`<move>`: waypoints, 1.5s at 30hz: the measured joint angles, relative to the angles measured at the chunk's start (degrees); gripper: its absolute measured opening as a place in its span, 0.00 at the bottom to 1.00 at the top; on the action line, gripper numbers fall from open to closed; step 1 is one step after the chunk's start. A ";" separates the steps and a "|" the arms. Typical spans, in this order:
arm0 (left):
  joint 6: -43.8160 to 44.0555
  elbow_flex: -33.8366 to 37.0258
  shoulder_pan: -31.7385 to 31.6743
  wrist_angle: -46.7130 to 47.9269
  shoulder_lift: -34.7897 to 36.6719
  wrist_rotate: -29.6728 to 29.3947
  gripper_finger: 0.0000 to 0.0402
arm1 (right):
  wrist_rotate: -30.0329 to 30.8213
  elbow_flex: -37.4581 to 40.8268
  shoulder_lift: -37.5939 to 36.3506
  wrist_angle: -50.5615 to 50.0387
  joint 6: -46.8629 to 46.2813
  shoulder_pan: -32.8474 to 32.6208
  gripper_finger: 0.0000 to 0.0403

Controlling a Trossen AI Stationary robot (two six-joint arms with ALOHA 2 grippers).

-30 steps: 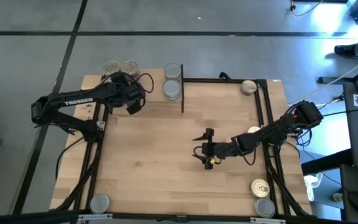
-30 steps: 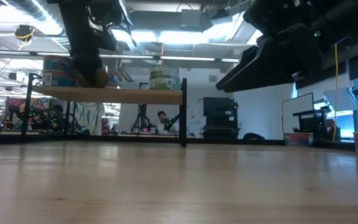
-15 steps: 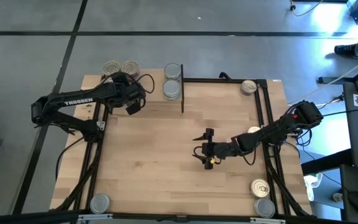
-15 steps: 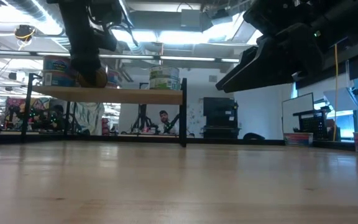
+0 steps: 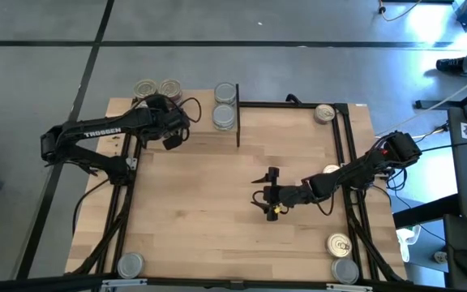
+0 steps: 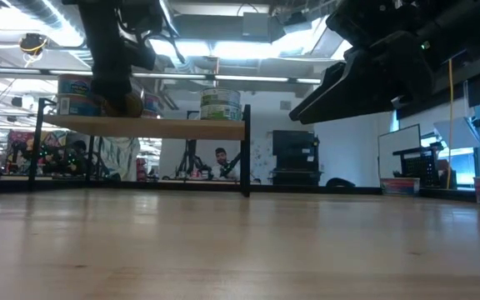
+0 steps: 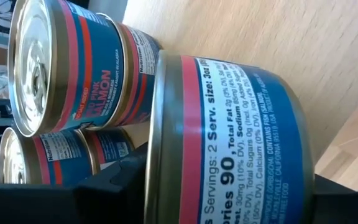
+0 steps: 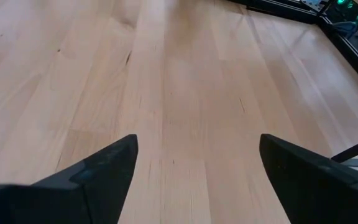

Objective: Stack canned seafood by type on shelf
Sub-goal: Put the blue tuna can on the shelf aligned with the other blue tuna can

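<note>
Nothing on the table has shifted since the earlier frames; both arms and all tins hold their places, and only a person far back in the room, seen under the shelf in the low view, has moved slightly.

Left gripper (image 5: 171, 135): poised over the shelf (image 5: 197, 138), its fingers (image 7: 114, 186) clamped on a blue-and-red labelled tin (image 7: 229, 149). Just beyond this held tin, two stacked tins (image 7: 61, 68) with the same label stand on the shelf, and beside them a second such pair (image 7: 48, 165). In the high view these show as two round tops (image 5: 157, 88) beyond the gripper, at the shelf's far edge. Further along the shelf, beside its black end post, stand two more stacks of tins (image 5: 225, 105), one behind the other, green-labelled in the low view (image 6: 221, 104).

Right gripper (image 5: 269, 195): hanging above bare tabletop (image 8: 185, 106) near the table's middle, well apart from the shelf, fingers (image 8: 101, 168) spread wide with nothing between them.

Loose tins: one (image 5: 324, 113) at the far right corner; one (image 5: 332, 171) partly hidden under the right arm; two (image 5: 340, 253) at the near right corner behind the right gripper; one (image 5: 130, 264) at the near left corner.
</note>
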State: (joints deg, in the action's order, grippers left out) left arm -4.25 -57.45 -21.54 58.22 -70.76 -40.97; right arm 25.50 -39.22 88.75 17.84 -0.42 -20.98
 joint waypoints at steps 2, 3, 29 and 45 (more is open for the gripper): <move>-1.26 0.00 0.00 -0.34 0.00 0.02 0.53 | -0.01 0.00 0.00 0.01 -0.01 0.01 0.83; -1.57 0.00 0.00 -0.79 0.00 0.02 0.53 | 0.01 0.00 0.00 0.01 0.02 0.01 0.83; -5.22 0.00 0.07 -4.46 0.02 -9.64 0.79 | 0.52 0.02 0.02 -1.41 0.04 0.00 0.83; -2.09 0.00 0.55 -4.42 0.02 -3.01 0.77 | 0.58 0.00 0.02 -1.37 0.04 0.01 0.83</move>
State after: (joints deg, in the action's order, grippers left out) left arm -6.34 -57.45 -20.99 53.79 -70.74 -43.98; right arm 26.09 -39.22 88.77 16.47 -0.38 -20.97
